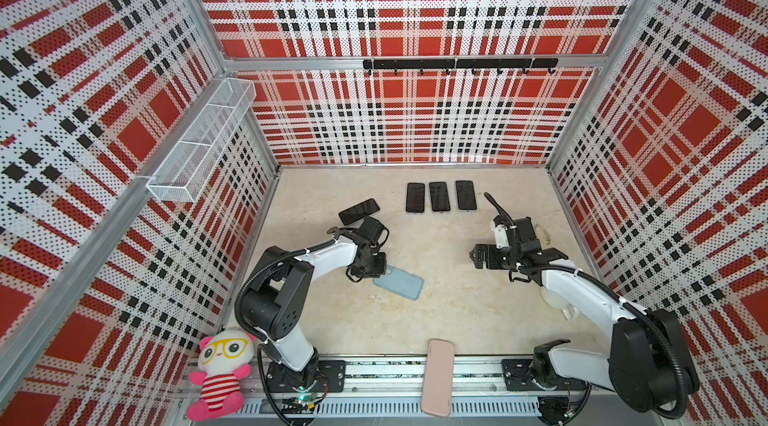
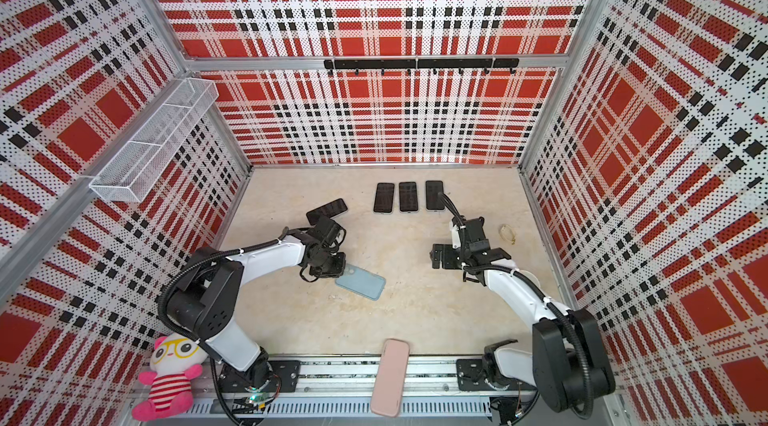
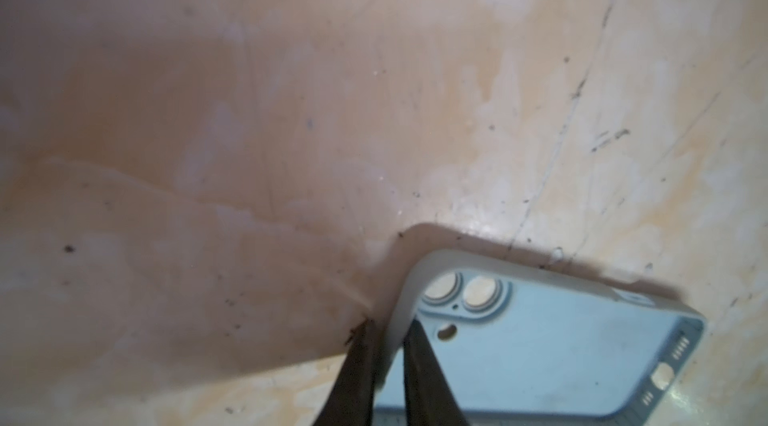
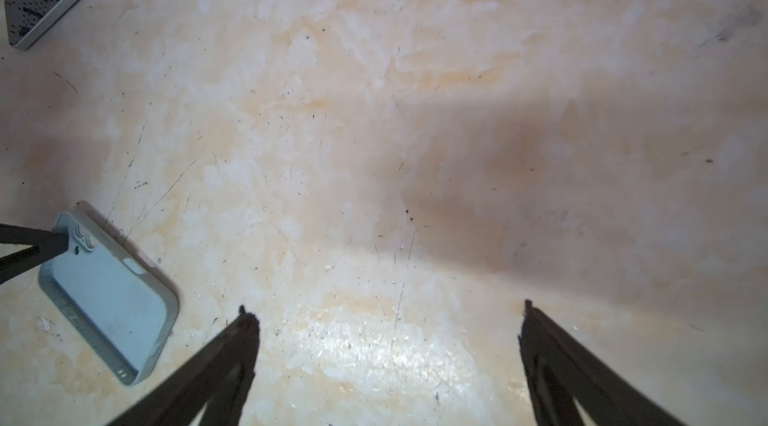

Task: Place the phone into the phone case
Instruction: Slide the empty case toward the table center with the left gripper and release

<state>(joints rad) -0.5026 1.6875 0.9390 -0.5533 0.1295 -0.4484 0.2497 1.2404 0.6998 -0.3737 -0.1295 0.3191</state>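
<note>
A light blue phone case (image 1: 401, 283) (image 2: 362, 282) lies open side up on the table, left of centre. My left gripper (image 1: 379, 273) (image 3: 388, 330) is shut on its rim beside the camera cut-out, one finger inside the case (image 3: 540, 345) and one outside. That grip also shows in the right wrist view, at the corner of the case (image 4: 108, 299). Three dark phones (image 1: 439, 196) lie in a row at the back. Another phone (image 1: 359, 212) lies angled behind the left wrist. My right gripper (image 1: 477, 257) (image 4: 384, 311) hangs open over bare table, with nothing between its fingers.
A pink case (image 1: 437, 378) lies across the front rail. A small pale loop (image 1: 542, 232) sits at the right, behind the right arm. A plush toy (image 1: 220, 374) sits at the front left corner. On the walls hang a wire basket (image 1: 199, 145) and a hook rail (image 1: 457, 64).
</note>
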